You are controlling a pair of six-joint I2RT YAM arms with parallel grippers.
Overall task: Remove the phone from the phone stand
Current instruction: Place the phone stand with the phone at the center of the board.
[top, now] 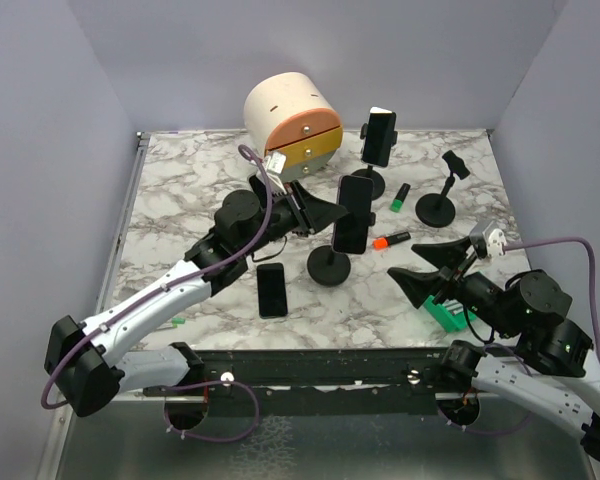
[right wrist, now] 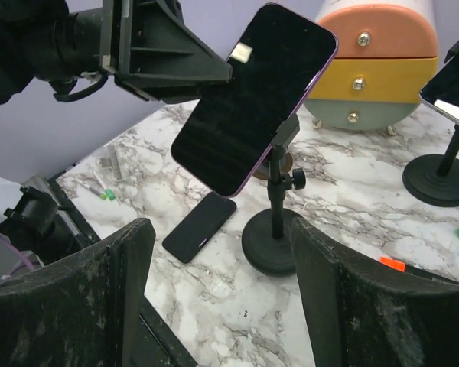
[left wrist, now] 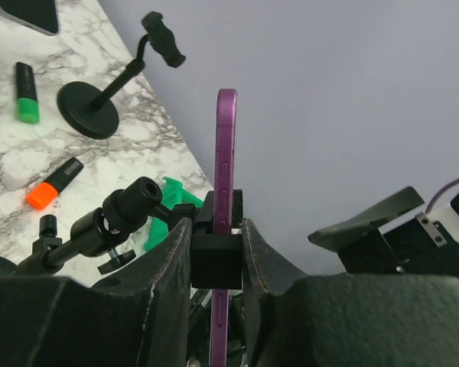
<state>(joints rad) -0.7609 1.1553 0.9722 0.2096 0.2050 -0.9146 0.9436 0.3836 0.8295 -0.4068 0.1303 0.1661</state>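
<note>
A purple-edged phone point(top: 353, 213) sits tilted in the clamp of a black phone stand point(top: 328, 267) at mid-table. In the left wrist view the phone point(left wrist: 226, 145) shows edge-on, and my left gripper point(left wrist: 216, 233) is shut on the stand's black clamp block point(left wrist: 216, 261), which holds the phone. From above, the left gripper point(top: 328, 212) meets the phone's left side. My right gripper point(top: 420, 276) hovers open to the right of the stand. The right wrist view shows the phone's dark screen point(right wrist: 252, 99) above the stand's post point(right wrist: 278, 202), with the right gripper point(right wrist: 222, 294) empty.
Another phone point(top: 272, 289) lies flat near the front. A second stand at the back holds a phone point(top: 379, 137), and a bare stand point(top: 438, 205) is at right. Green point(top: 400, 197) and orange point(top: 391, 240) markers, a round drawer unit point(top: 293, 125) and a green rack point(top: 448, 312) are nearby.
</note>
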